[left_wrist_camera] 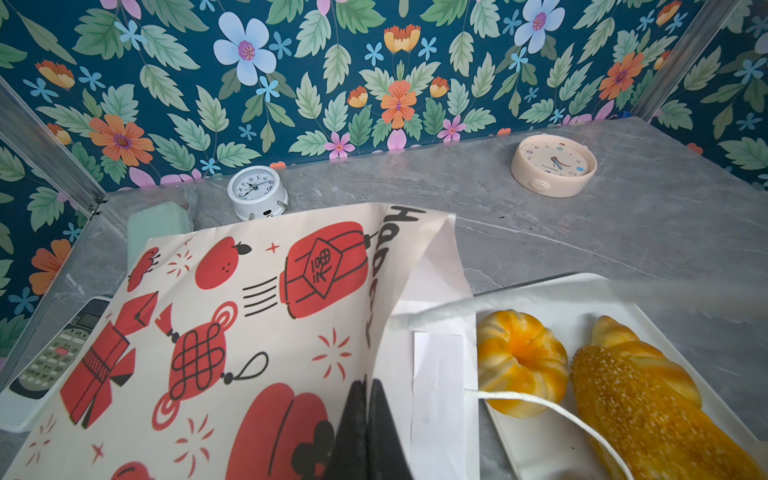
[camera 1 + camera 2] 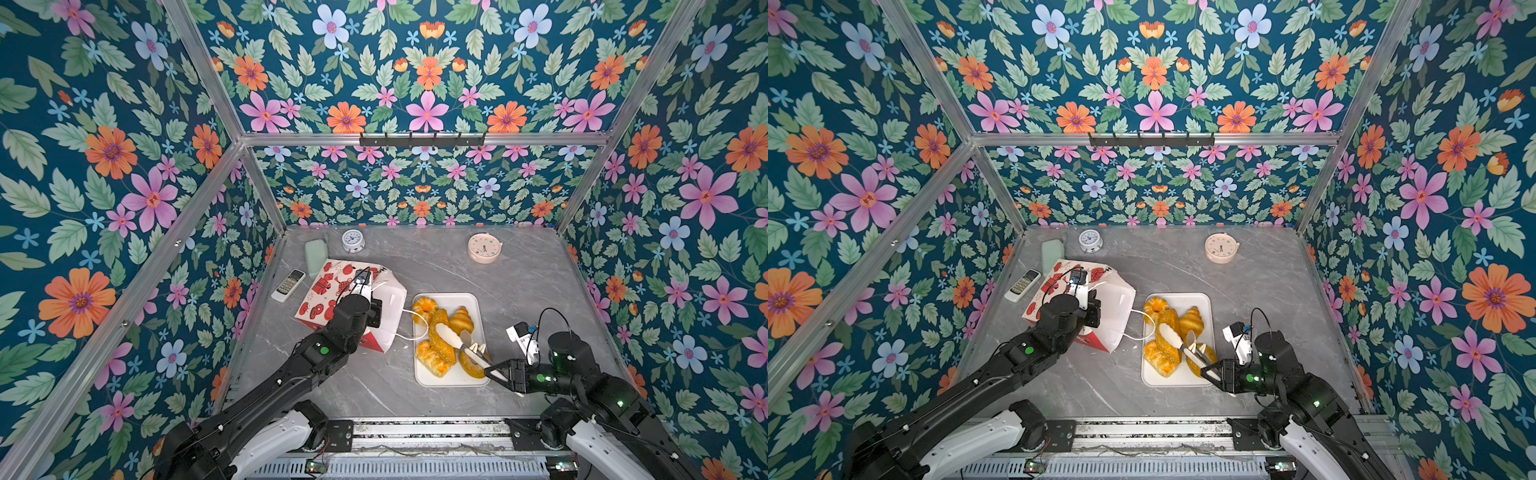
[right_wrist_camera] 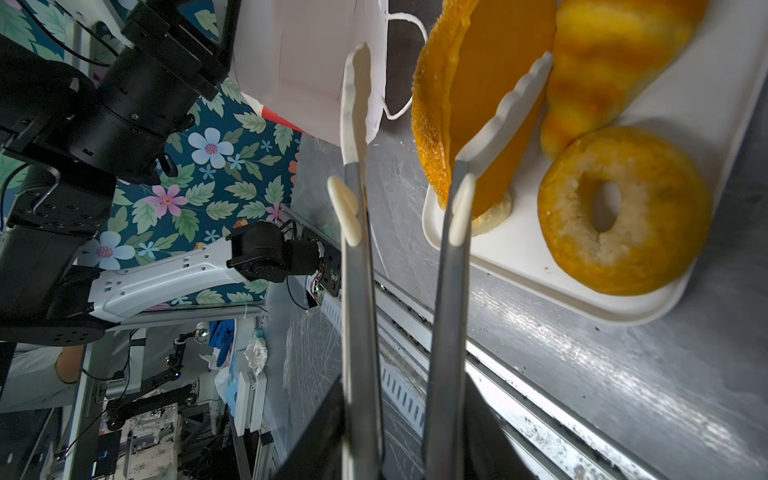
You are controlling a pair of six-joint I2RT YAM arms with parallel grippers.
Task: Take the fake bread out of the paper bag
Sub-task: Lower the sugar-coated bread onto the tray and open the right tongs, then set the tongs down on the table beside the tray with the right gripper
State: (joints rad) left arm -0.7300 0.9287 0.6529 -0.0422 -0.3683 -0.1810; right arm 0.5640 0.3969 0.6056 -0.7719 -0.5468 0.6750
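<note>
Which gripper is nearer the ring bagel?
Right. The right gripper, holding tongs, sits just beside the ring bagel at the near corner of the tray; the left gripper is across it, pinching the paper bag.

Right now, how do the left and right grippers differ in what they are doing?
The left gripper is shut on the paper bag, pinching its mouth edge; the right gripper grips tongs. The left gripper sits over the bag, which lies on its side; the right gripper reaches toward the tray, its tongs open and clamping nothing. Both are holding something.
</note>
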